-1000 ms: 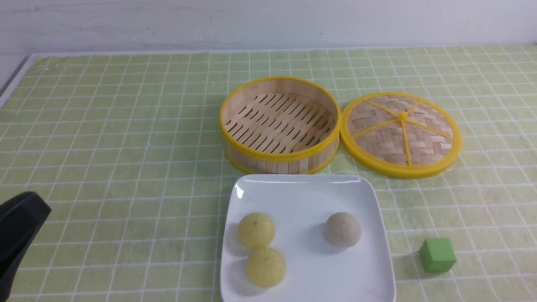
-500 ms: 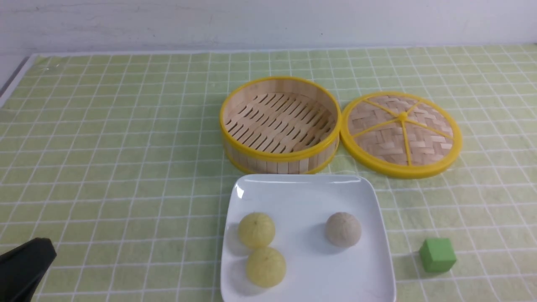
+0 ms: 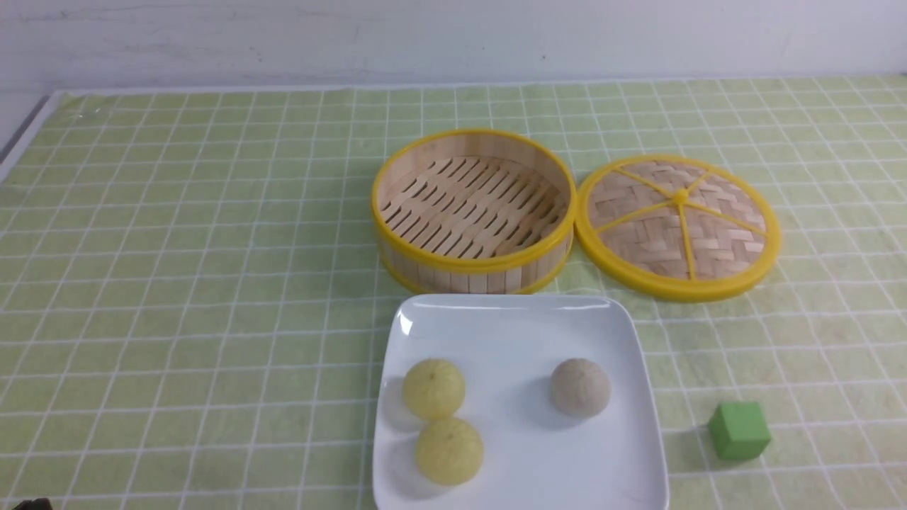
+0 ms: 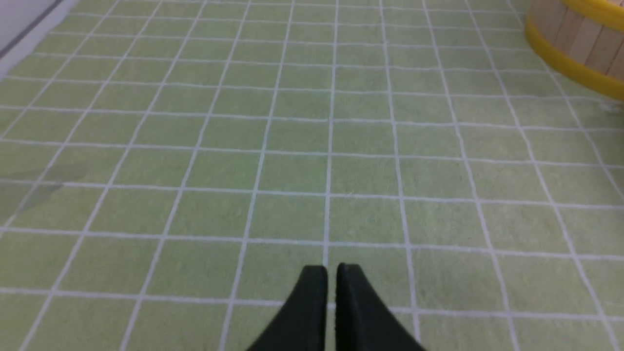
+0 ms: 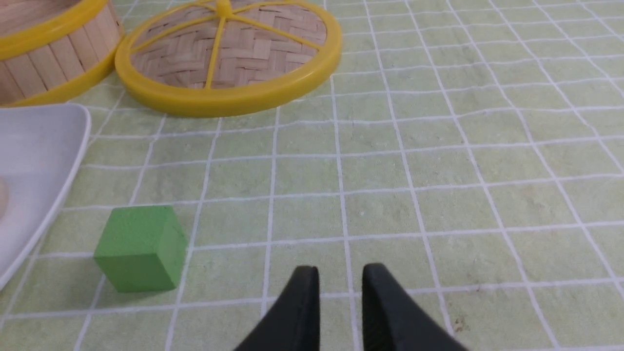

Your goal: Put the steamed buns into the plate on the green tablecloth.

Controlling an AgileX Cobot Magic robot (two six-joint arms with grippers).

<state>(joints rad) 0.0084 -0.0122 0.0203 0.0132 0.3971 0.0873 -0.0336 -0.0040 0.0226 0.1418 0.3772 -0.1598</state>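
Observation:
The white square plate (image 3: 510, 312) lies on the green tablecloth (image 3: 177, 248) near the front. Two pale yellow steamed buns (image 3: 434, 388) (image 3: 449, 450) sit on its left half, and the grey-beige bun (image 3: 580, 387) sits on its right half. My left gripper (image 4: 331, 273) is shut and empty, low over bare cloth far left of the plate; only a dark tip shows in the front view's bottom left corner (image 3: 32, 504). My right gripper (image 5: 340, 273) has its jaws part open and empty, over bare cloth right of the plate's edge (image 5: 34, 161). It does not show in the front view.
An empty bamboo steamer (image 3: 473, 210) stands just behind the plate, with its woven lid (image 3: 678, 225) flat on the cloth to its right. A green cube (image 3: 739, 430) sits right of the plate, close to my right gripper (image 5: 139, 247). The cloth's left edge runs along the table's far-left side.
My left gripper has drawn back down and out of the front view's lower left corner. The buns, plate, steamer and cube have not moved.

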